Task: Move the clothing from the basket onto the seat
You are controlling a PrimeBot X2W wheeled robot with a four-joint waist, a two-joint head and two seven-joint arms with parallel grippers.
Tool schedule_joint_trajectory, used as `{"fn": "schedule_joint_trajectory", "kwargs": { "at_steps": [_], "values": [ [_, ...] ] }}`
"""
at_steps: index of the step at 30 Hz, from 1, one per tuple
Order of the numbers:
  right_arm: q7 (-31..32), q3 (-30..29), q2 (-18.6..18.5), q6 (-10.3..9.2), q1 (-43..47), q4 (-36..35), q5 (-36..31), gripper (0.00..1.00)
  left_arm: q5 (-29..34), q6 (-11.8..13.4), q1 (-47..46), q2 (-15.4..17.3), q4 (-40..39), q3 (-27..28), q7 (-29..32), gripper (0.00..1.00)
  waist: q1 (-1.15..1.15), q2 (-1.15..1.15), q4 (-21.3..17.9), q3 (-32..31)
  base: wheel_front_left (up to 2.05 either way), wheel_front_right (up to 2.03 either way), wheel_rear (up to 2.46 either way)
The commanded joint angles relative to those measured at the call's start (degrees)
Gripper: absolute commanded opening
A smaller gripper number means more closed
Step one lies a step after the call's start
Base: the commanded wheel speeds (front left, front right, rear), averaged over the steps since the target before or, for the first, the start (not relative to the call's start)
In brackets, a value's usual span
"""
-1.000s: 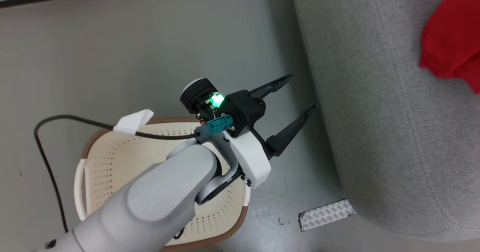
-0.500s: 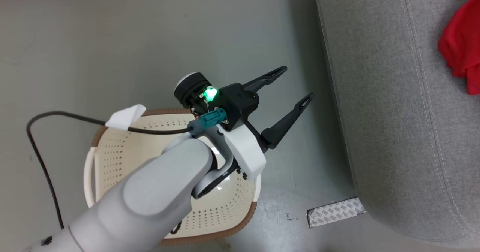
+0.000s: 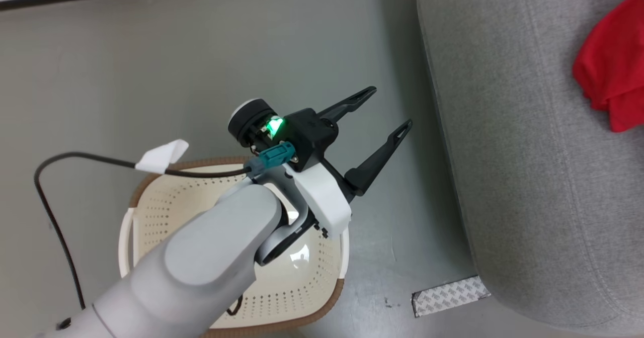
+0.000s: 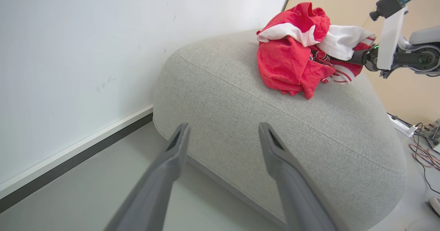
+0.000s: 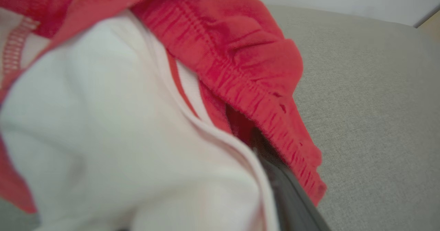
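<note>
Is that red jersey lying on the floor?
No, the clothing lies bunched up on top of the grey seat.

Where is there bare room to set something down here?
The seat is bare from its near rounded edge up to the clothing; the floor beside the basket is open too. Crowded around the clothing heap.

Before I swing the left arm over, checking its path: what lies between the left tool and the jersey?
A strip of floor, then bare seat up to the jersey; left wrist view shows it.
</note>
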Motion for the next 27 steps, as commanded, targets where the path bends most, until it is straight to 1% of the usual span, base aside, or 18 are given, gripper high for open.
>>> {"fn": "schedule_joint_trajectory", "kwargs": {
  "at_steps": [1, 9, 12, 22, 27],
  "values": [
    [1.5, 1.3, -0.5, -0.13, -0.4, 0.7, 1.7, 1.0, -0.9, 0.1, 0.9, 0.1, 0.5, 0.1, -0.8, 1.0, 0.0, 0.0, -0.4, -1.6, 0.0, 0.0, 0.0],
    [6.8, 6.4, -2.7, -0.13, 0.9, 0.9, 5.3, 1.0, -2.3, 0.5, 3.4, 0.3, 2.3, 0.3, -2.3, 1.0, 0.0, 0.0, -1.4, -6.9, 0.0, 0.0, 0.0],
    [7.7, 8.3, -3.6, -0.13, 1.6, 0.2, 5.8, 1.0, -2.9, 0.7, 4.7, 0.5, 2.9, 0.4, -3.0, 1.0, 0.0, 0.0, -1.8, -9.4, 0.0, 0.0, 0.0],
    [9.5, 12.7, -8.2, -0.13, 6.2, -6.2, 8.7, 1.0, -5.8, 1.8, 10.6, 0.7, 4.3, 1.8, -5.1, 1.0, 0.0, 0.0, -2.7, -20.0, 0.0, 0.0, 0.0],
    [9.6, 13.3, -11.2, -0.13, 7.5, -10.6, 8.2, 1.0, -7.5, 2.7, 14.3, 1.1, 4.1, 3.0, -5.7, 1.0, 0.0, 0.0, -3.1, -25.2, 0.0, 0.0, 0.0]
  ]
}}
